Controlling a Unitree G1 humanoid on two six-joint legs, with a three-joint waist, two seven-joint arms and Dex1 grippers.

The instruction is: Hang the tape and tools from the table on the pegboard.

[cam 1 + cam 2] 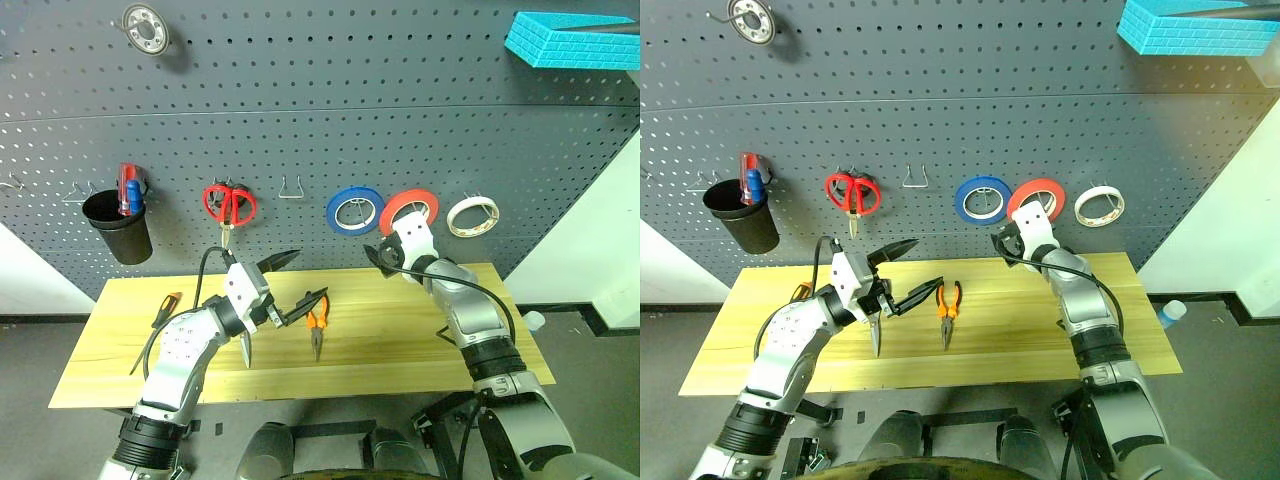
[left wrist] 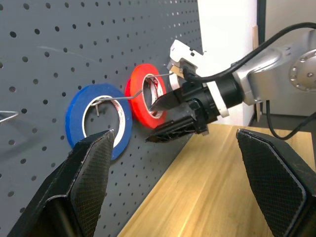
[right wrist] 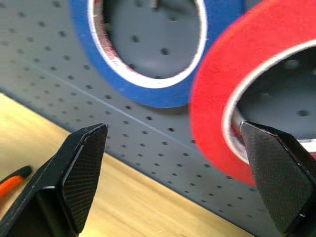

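Head views give the whole layout: dark grey perforated pegboard above a light yellowish wood table. Left to right on the board: black plastic cup with a red and a blue handle sticking out, red-handled scissors, bare wire hook, blue tape roll, bright red tape roll with pale core, white tape roll. So three rolls, one cup, one pair of red scissors. Turquoise ribbed block at the top right corner, metal ring top left

On the table: slim orange-and-black-handled screwdriver at left, orange-and-black-handled needle-nose pliers mid-table, one each. Metal blades poke down below the left gripper, too hidden to name

Left gripper hovers over the table, jaws wide apart, nothing between them

Left wrist view adds what the head views hide: the red roll hangs on a thin wire hook through its core, and the right gripper sits just at its lower rim. Right wrist view shows the right fingers spread wide, red roll's edge just above one fingertip, not clamped; blue roll beside it
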